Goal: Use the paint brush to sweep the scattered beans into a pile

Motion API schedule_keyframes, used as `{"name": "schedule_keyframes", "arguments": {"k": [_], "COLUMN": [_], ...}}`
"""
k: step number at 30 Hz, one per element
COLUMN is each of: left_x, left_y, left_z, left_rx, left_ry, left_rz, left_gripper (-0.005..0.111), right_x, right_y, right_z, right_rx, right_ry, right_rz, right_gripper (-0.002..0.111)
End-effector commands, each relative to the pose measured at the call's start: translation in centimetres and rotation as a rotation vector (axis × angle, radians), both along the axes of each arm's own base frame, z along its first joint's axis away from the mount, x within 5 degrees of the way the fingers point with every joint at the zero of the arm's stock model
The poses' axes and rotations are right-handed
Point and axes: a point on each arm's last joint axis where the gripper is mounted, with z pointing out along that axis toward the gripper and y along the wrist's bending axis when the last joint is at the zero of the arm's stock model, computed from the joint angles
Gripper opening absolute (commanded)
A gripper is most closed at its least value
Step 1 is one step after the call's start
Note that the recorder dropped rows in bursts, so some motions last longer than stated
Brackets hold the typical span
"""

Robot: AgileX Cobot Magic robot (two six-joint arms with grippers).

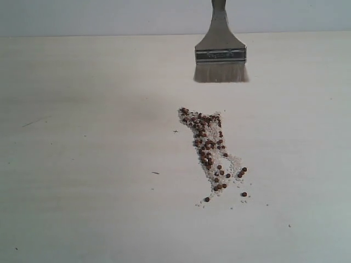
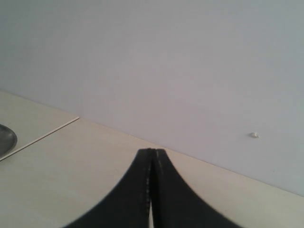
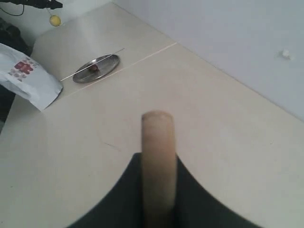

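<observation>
The paint brush (image 1: pixel 221 55) hangs at the top of the exterior view, pale bristles pointing down, above and behind the beans. The dark reddish-brown beans (image 1: pixel 209 148) lie in a long streak mixed with whitish grains, running from near the brush toward the front, with a few strays (image 1: pixel 244 194) at the near end; no compact pile shows. My right gripper (image 3: pixel 158 159) is shut on the brush's wooden handle (image 3: pixel 157 142), whose end sticks out past the fingertips. My left gripper (image 2: pixel 152 153) is shut with nothing in it, facing the wall; neither gripper shows in the exterior view.
The pale table (image 1: pixel 82 164) stretches around the streak. In the right wrist view a metal dish (image 3: pixel 96 68) with a small dark thing in it, a white bag (image 3: pixel 28 76) and a yellow ball (image 3: pixel 55 20) sit far off. The dish's rim (image 2: pixel 7 140) shows in the left wrist view.
</observation>
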Motion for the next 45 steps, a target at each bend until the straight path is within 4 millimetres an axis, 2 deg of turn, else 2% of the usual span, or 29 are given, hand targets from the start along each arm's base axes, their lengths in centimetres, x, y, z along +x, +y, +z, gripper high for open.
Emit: {"name": "schedule_keyframes", "arguments": {"k": [1, 8, 15, 19, 22, 30, 35, 39, 45], "left_x": [0.0, 0.0, 0.0, 0.0, 0.0, 0.0, 0.0, 0.0, 0.0], "left_y": [0.0, 0.0, 0.0, 0.0, 0.0, 0.0, 0.0, 0.0, 0.0], "left_z": [0.0, 0.0, 0.0, 0.0, 0.0, 0.0, 0.0, 0.0, 0.0], "left_rx": [0.004, 0.004, 0.004, 0.004, 0.004, 0.004, 0.004, 0.004, 0.004], "left_ry": [-0.006, -0.006, -0.006, -0.006, -0.006, -0.006, -0.006, -0.006, -0.006], "left_rz": [-0.004, -0.004, -0.004, -0.004, -0.004, -0.004, -0.004, -0.004, -0.004], "left_gripper": [0.000, 0.000, 0.000, 0.000, 0.000, 0.000, 0.000, 0.000, 0.000], "right_x": [-4.0, -11.9, -19.9, -23.2, -24.7, -25.6, -25.5, -23.5, -18.3], "right_y": [-0.3, -0.6, -1.0, -1.1, -1.2, -1.2, 0.2, 1.3, 2.2], "right_z": [1.1, 0.5, -1.5, -2.8, -3.7, -6.2, -7.7, -8.8, -9.9], "right_rx": [-0.010, 0.016, -0.007, 0.000, -0.011, -0.001, -0.009, -0.015, -0.016], "right_ry": [-0.016, -0.090, -0.113, -0.129, -0.142, -0.139, -0.120, -0.108, -0.129], "right_rz": [0.018, 0.039, 0.069, 0.068, 0.080, 0.063, 0.146, 0.197, 0.200], "right_gripper": [0.000, 0.000, 0.000, 0.000, 0.000, 0.000, 0.000, 0.000, 0.000]}}
